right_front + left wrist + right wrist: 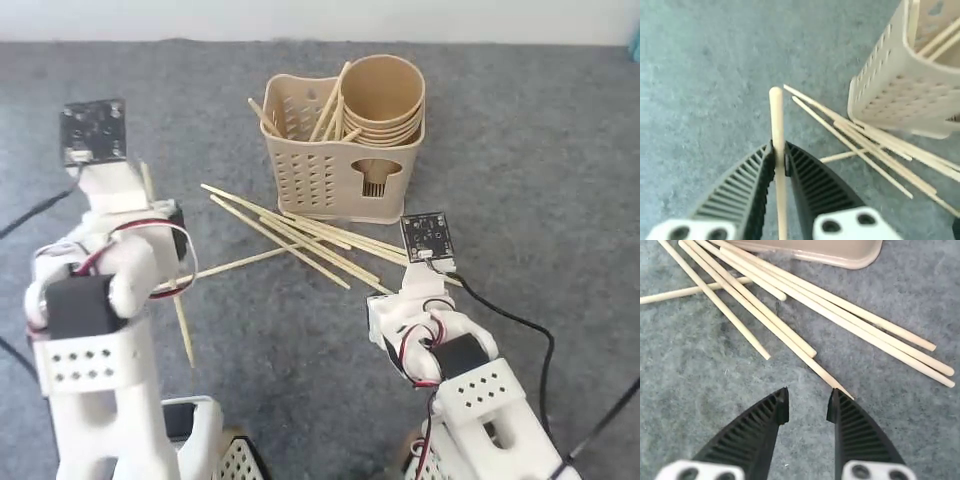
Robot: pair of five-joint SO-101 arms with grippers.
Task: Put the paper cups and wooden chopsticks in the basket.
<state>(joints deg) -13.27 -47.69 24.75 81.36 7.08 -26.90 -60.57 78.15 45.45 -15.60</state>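
A beige slotted basket point(320, 165) stands on the grey carpet with stacked paper cups point(385, 95) and a few wooden chopsticks point(330, 105) inside. Several loose chopsticks point(300, 238) lie fanned out in front of it. My left gripper point(779, 152) is shut on one chopstick point(776, 120), which sticks out past the fingertips; in the high view this stick point(184, 335) hangs below the left arm. Just short of the loose chopsticks point(790, 315), my right gripper point(807, 405) is open over bare carpet, and one stick's tip touches a fingertip point(836, 402).
The basket's wall point(900, 85) rises beyond the left gripper, with loose sticks point(880, 152) along its foot. Its bottom edge point(840, 257) lies just beyond the sticks in the right wrist view. Grey carpet point(540, 170) spreads around both arms.
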